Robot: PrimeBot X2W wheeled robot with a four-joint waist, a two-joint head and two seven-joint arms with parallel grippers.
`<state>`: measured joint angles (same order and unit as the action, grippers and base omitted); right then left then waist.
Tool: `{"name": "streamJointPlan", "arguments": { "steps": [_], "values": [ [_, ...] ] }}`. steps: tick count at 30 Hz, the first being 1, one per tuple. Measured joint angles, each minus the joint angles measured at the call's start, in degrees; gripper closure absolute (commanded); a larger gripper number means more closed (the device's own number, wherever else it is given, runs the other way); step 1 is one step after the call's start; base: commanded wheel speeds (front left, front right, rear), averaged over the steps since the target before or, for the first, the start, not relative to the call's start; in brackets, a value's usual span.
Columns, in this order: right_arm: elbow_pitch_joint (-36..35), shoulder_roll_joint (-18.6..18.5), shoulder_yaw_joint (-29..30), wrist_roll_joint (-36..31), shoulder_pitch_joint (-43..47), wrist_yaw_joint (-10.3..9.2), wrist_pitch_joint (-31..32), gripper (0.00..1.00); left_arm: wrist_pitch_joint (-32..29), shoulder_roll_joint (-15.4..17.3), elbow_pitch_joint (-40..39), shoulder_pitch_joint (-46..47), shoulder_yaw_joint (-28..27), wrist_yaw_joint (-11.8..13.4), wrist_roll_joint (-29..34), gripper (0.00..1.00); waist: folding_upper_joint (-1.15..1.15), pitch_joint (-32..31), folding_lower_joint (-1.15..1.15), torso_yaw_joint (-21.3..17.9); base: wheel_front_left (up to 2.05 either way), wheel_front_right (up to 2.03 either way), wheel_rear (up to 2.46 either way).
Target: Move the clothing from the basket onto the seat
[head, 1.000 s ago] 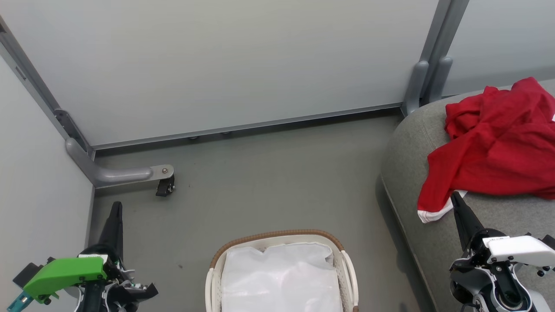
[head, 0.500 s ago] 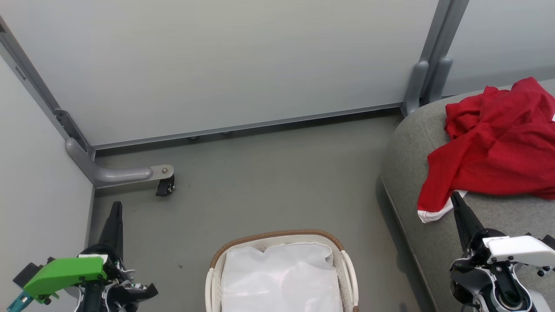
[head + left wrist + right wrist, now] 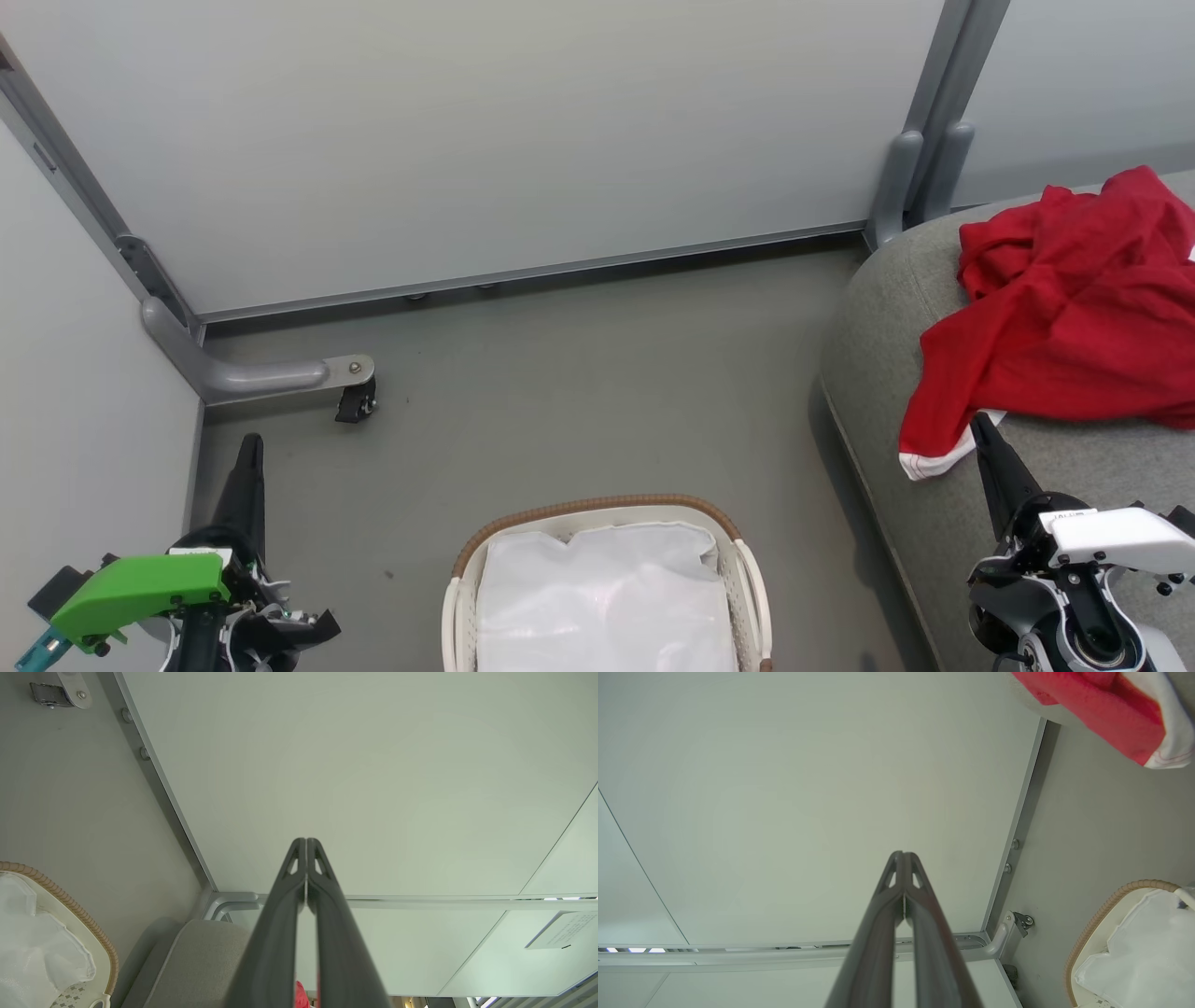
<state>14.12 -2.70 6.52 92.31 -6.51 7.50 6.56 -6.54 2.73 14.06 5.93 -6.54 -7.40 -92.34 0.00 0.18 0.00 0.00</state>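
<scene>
One big grey seat sits on the outer side of your R gripper and runs fwd past its tips. On it lies the clothing, a single red heap; you can't tell if that's one shirt or two. Its long axis runs diag.: from a white-trimmed hem corner just ahead of the R tips (touching or not, can't tell), up and out to the R, away from the hand. That corner points back at the tips and toward the seat's rounded edge.

L gripper is well apart from the heap, across the floor w/ the basket between, so the R arm is far nearer. The basket lies inboard of both hands, back behind the tips. Inside you see the white liner, crumpled, no red on top. Judging by that, the job looks done, unless sth hides under the liner.

Both grippers have fingers pressed together w/ nothing between them, pointing fwd at the pale wall panel. Any next move is prob. a small R-side tidy of that hem; L looks too far.
</scene>
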Motion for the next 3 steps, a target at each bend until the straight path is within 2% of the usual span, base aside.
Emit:
{"name": "streamJointPlan", "arguments": {
  "steps": [3],
  "values": [
    [0.00, 0.00, 0.00, 0.00, 0.00, 0.00, 0.00, 1.00, 0.00, 0.00, 0.00, 0.00, 0.00, 0.00, 0.00, 1.00, 0.00, 0.00, 0.00, 0.00, 0.00, 0.00, 0.00]
  ]
}}
